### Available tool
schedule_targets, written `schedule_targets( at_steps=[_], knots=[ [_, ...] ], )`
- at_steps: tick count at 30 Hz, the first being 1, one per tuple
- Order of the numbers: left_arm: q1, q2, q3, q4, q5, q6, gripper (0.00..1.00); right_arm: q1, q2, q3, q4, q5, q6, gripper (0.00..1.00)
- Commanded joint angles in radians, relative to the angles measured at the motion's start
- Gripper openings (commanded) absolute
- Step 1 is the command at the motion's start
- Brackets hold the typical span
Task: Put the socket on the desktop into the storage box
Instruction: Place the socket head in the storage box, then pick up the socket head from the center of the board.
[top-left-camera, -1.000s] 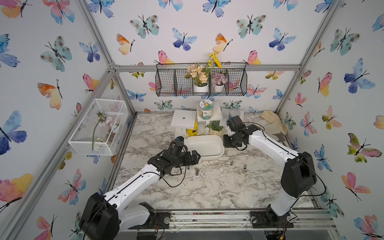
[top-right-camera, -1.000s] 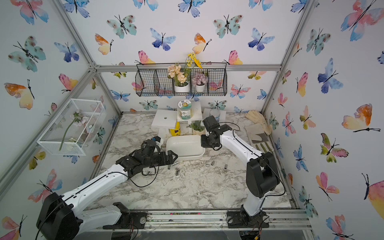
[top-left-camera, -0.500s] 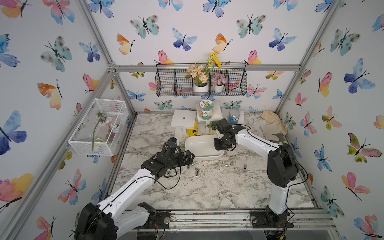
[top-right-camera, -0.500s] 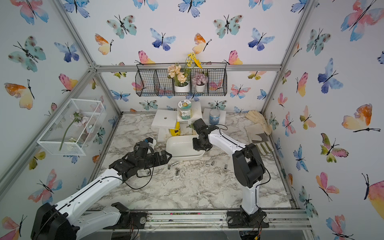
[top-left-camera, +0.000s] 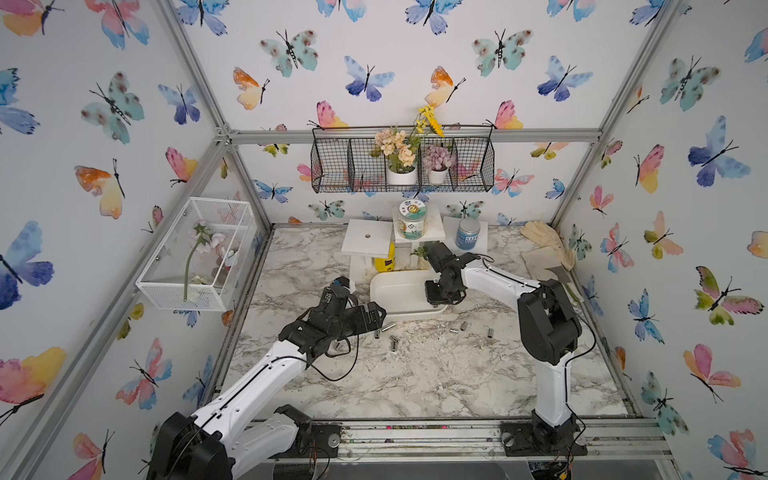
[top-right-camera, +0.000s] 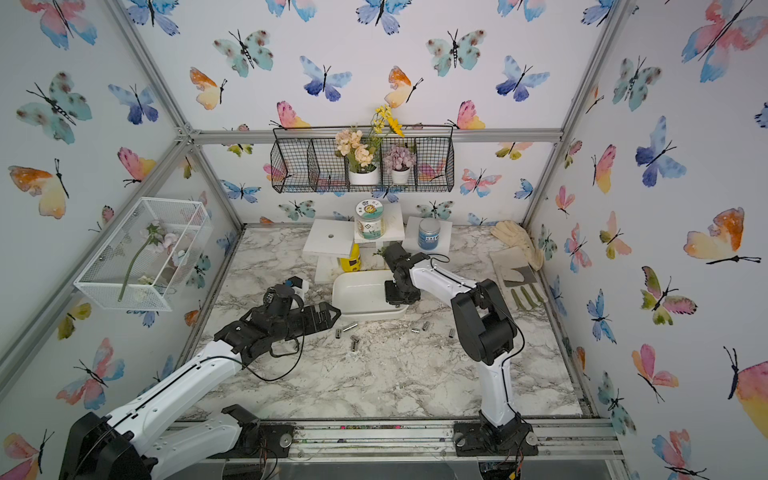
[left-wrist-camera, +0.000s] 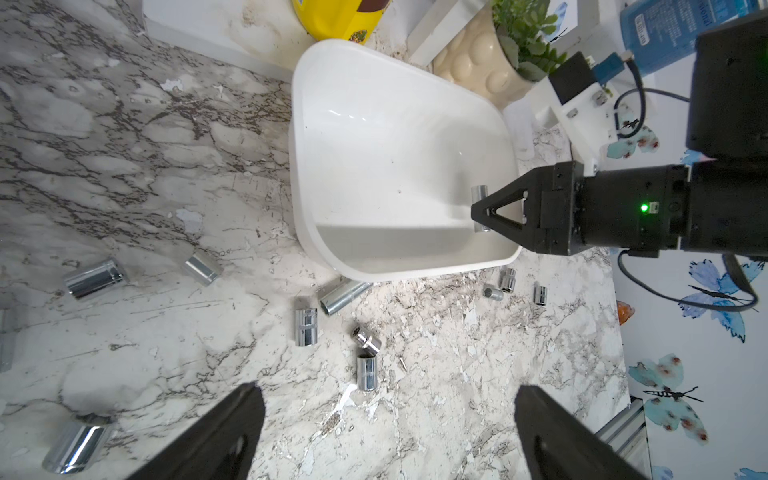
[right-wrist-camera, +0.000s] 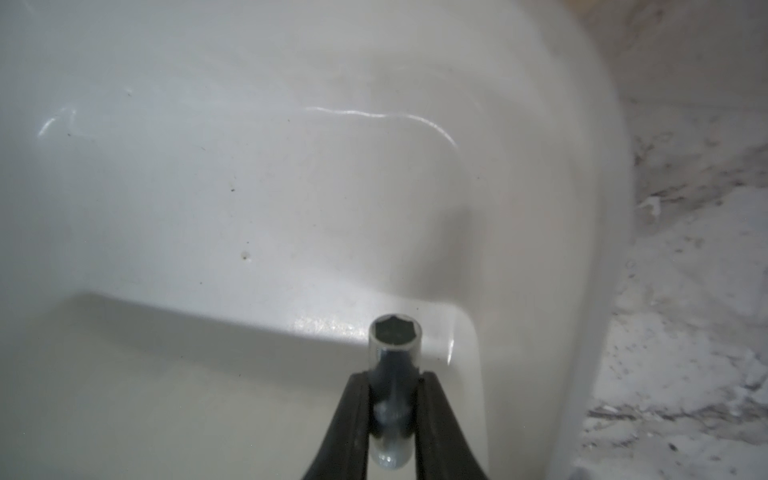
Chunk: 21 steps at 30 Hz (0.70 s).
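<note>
Right gripper (right-wrist-camera: 392, 409) is pinching a small chrome cylindrical socket (right-wrist-camera: 397, 336) tight at lower centre of the right wrist view, over the shallow white plastic storage box (right-wrist-camera: 208, 166) near its wall at frame right; best opening low, further inward, so nothing is bouncing out.

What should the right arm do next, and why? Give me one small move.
Probably open the right fingers and drop the socket: it is clamped between them, inside the rim of the storage box, over its bare floor.
</note>
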Motion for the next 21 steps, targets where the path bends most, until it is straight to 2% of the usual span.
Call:
schedule_targets(
  at_steps=[1, 9, 21],
  knots=[
    [0.005, -0.020, -0.013, -0.003, 0.026, -0.004, 0.99, 0.005, 0.024, 0.027, 0.015, 0.034, 0.013, 0.19],
    [0.004, -0.037, -0.028, -0.003, 0.024, -0.012, 0.99, 0.005, 0.054, 0.038, 0.009, 0.043, 0.017, 0.35],
    [0.004, -0.042, -0.029, -0.005, 0.027, -0.012, 0.99, 0.009, -0.002, 0.021, 0.010, 0.046, 0.025, 0.36]
  ],
)
